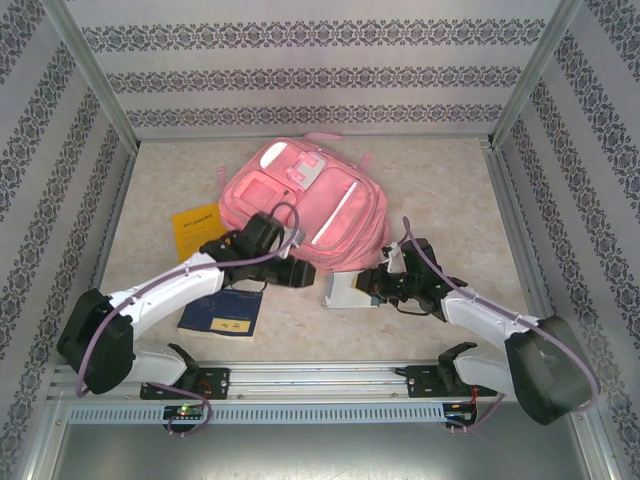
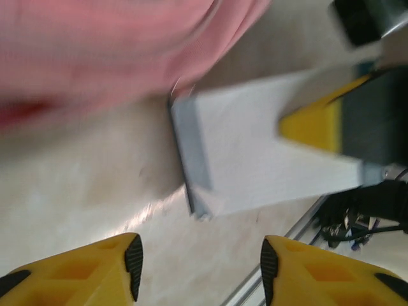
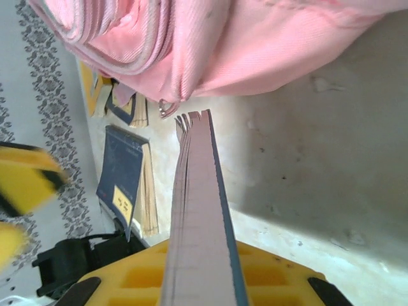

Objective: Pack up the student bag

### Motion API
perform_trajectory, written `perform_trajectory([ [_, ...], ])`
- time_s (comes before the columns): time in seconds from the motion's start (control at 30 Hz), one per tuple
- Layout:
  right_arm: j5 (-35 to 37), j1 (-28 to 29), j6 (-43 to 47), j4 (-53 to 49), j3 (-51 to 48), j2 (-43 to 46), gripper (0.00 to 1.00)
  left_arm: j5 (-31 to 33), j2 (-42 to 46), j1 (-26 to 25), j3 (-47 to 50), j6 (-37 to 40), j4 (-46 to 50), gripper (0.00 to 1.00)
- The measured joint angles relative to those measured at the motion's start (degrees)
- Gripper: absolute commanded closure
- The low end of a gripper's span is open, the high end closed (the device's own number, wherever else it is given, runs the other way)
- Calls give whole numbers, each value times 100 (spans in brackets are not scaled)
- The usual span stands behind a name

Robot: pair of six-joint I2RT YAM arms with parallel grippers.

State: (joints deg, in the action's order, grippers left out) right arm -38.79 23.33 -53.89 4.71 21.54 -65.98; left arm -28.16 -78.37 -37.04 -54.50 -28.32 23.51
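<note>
We are finding no readable text, we are seeing a yellow label (image 3: 121,199) with dark marks on the blue book (image 3: 119,167), too small to tell, a dark printed line on the yellow book (image 1: 197,232), illegible.

The left arm (image 1: 150,295) rises from its base at the near left. Its white link slopes far and right, and the dark wrist bends to point right, held low. The left gripper (image 1: 303,274) has its jaws apart, and its yellow fingers (image 2: 115,271) with black pads face each other across an empty gap. The right arm (image 1: 490,320) reaches from the near right toward the left, its elbow bulky and dark and its wrist low. The right gripper (image 1: 368,284) points left at the left gripper, near it but apart. Its jaws are closed on a thin grey book (image 1: 343,291), which is clamped edge-on between them.
</note>
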Motion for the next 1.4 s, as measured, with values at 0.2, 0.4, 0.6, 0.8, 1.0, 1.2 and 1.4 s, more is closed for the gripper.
perform_trajectory([
  [0.2, 422, -61, 68, -374, -227, 385, 90, 306, -1386, 186, -2238, 680, 669, 41],
  [0.4, 505, -107, 94, -610, -476, 903, 90, 358, -3036, 531, -4083, 1130, 1207, 41],
  [0.6, 509, -367, 160, -752, -619, 1307, 90, 52, -4181, 614, -5073, 1237, 1447, 50],
  [0.8, 474, -525, 179, -813, -695, 1379, 92, -463, -4465, 627, -4983, 1023, 1272, 55],
  [1.0, 444, -562, 177, -846, -695, 1567, 94, -638, -4555, 643, -4977, 896, 1189, 88],
  [1.2, 479, -638, 205, -1145, -675, 1950, 97, -728, -4564, 673, -5003, 951, 1217, 100],
  [1.4, 645, -675, 313, -1482, -439, 2472, 94, -721, -4116, 785, -5003, 1005, 1440, 100],
])
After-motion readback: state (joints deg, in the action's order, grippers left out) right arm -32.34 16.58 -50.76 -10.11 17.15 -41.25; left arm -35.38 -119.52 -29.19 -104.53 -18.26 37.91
